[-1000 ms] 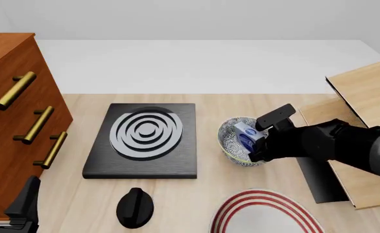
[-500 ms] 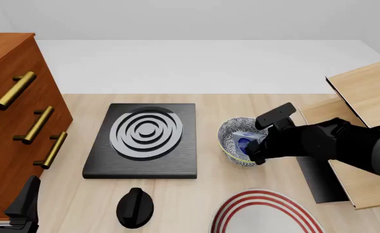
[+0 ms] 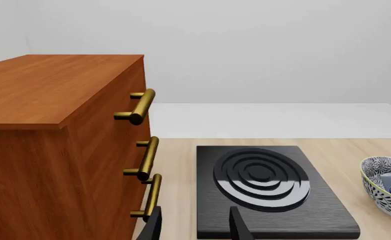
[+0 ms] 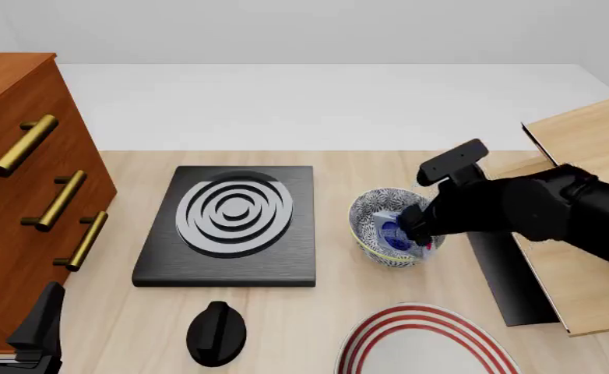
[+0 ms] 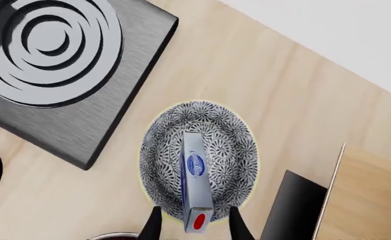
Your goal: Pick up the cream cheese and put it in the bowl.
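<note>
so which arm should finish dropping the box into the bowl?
Right. Its tool straddles the grey-white blue-logo box inside the speckled ceramic bowl; the left tool sits by the wooden drawer cabinet.

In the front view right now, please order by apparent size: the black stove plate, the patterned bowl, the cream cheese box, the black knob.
1. Black stove plate, clearly the largest.
2. Patterned bowl, partly covered by the right arm.
3. Black knob, though nearer the camera, so this is unsure.
4. Cream cheese box, partly hidden.
</note>
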### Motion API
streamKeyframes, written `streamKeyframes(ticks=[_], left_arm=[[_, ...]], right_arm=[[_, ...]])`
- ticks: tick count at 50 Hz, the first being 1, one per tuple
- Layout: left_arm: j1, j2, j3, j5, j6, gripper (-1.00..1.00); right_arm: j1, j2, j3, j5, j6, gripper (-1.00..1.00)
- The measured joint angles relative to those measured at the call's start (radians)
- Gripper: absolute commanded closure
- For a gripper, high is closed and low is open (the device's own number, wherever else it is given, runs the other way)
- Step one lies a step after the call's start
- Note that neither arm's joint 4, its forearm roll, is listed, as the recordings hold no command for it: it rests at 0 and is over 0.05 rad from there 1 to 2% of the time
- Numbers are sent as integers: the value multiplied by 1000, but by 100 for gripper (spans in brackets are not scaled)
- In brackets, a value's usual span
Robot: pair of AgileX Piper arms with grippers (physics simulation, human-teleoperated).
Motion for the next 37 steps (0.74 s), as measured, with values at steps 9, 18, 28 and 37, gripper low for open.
streamKeyframes(ticks=[9,18,28,37], left_arm=[[0,0,0,0,0,-100],[0,0,0,0,0,-100],[0,0,0,0,0,-100],[0,0,0,0,0,-100]], right_arm=[[12,-59,-41,52,4,-100],[31,-144,-65,90,15,-100],[66,-265,-55,113,40,-100],[100,-382,-21,122,54,-100]])
